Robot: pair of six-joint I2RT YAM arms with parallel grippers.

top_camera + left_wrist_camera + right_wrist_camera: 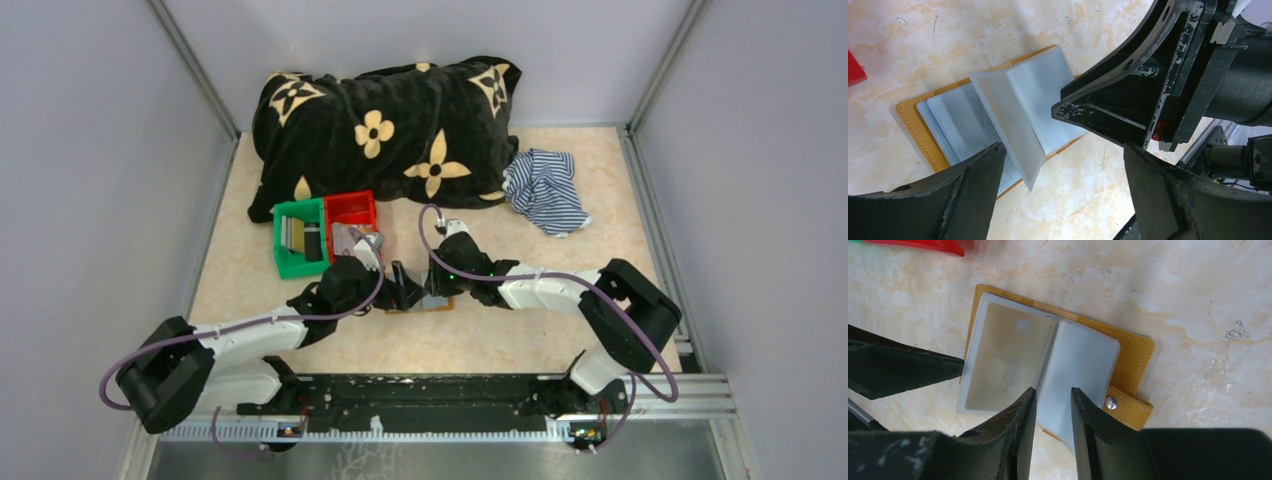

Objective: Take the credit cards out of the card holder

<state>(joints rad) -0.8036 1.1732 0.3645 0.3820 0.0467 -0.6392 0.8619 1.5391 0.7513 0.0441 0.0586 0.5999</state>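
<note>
The tan-orange card holder (1135, 352) lies open on the table between both grippers; it also shows in the top view (440, 304). Its grey-blue sleeve pages (1020, 107) fan upward, and its snap tab (1128, 407) points toward the right arm. A greyish-beige card (1003, 357) shows through the left sleeve. My right gripper (1053, 390) has a narrow gap between its jaws, and that gap is empty. My left gripper (1063, 150) is wide open and empty, just above the holder's near edge.
A green bin (290, 262) and a red bin (352, 207) stand just behind the left gripper, with flat items inside. A black flowered cushion (390, 125) lies at the back. A striped cloth (545, 188) lies at the back right.
</note>
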